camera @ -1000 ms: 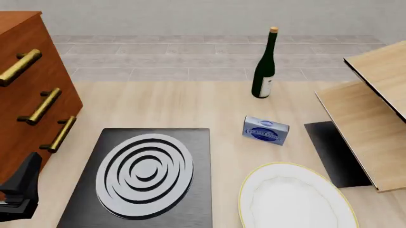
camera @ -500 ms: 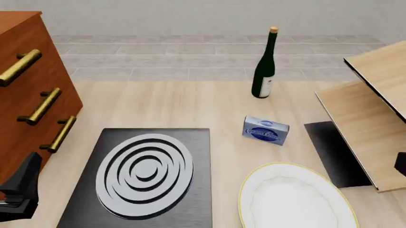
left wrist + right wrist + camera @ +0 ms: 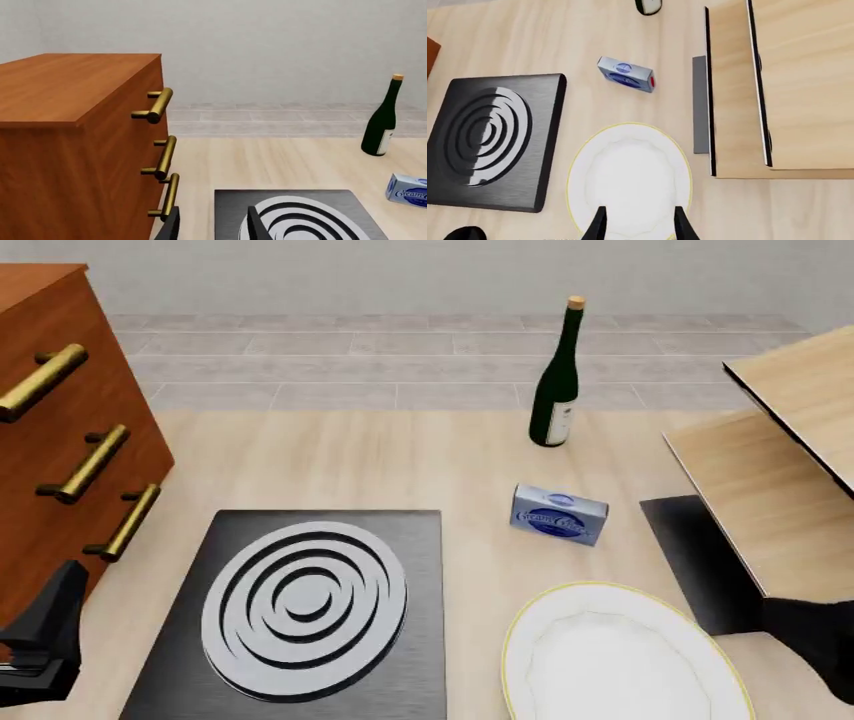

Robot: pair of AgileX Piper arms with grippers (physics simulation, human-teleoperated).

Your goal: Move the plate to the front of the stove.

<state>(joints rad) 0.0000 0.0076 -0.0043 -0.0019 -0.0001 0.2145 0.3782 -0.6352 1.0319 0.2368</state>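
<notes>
The plate (image 3: 617, 658) lies flat on the table just right of the stove (image 3: 310, 600), apart from it. Above the plate's near rim hangs the right gripper (image 3: 639, 226), fingers parted, empty. Beside the stove's left edge, the left gripper (image 3: 212, 226) is spread, empty.

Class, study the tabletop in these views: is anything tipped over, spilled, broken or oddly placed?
Nothing stands out. The wine bottle stands upright, the cream cheese box rests intact, the stove lies flat, and the plate sits level on the table, empty, beside the stove. No spills or damage show.
</notes>
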